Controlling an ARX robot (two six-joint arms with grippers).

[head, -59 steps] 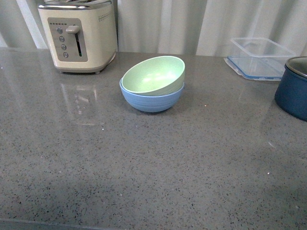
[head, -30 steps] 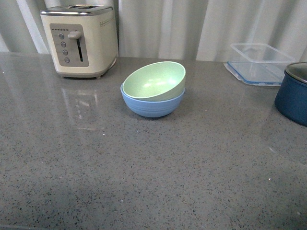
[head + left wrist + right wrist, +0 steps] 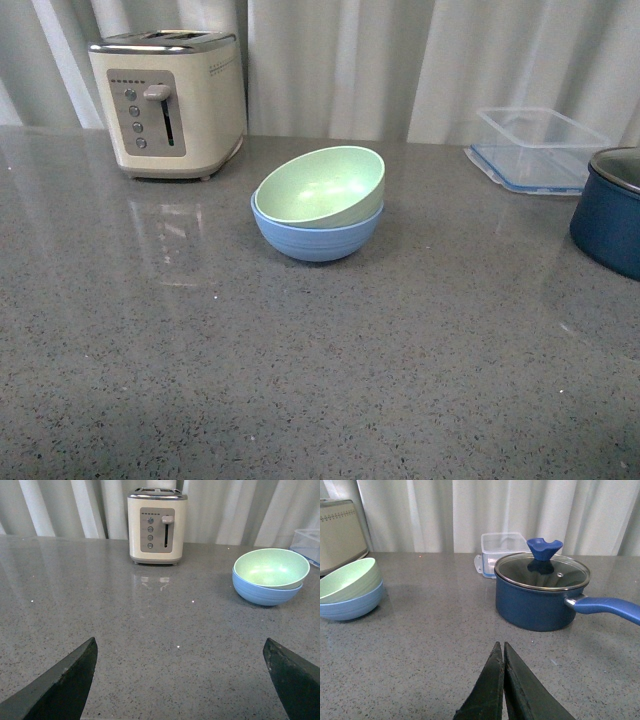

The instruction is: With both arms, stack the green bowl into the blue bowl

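The green bowl (image 3: 322, 185) sits tilted inside the blue bowl (image 3: 318, 232) on the grey countertop, in the middle of the front view. Neither arm shows in the front view. In the left wrist view the stacked green bowl (image 3: 271, 568) and blue bowl (image 3: 265, 593) lie well ahead of my left gripper (image 3: 180, 649), which is open and empty, its jaws wide apart. In the right wrist view the green bowl (image 3: 349, 580) rests in the blue bowl (image 3: 351, 605), far from my right gripper (image 3: 501, 645), which is shut and empty above the countertop.
A cream toaster (image 3: 170, 102) stands at the back left. A clear plastic container (image 3: 540, 148) sits at the back right. A dark navy pot (image 3: 612, 210) with a glass lid (image 3: 542, 572) and a long handle (image 3: 604, 607) stands at the right edge.
The front view has shifted: the bowls and the toaster now sit lower in the picture. The bowls stay stacked as before.
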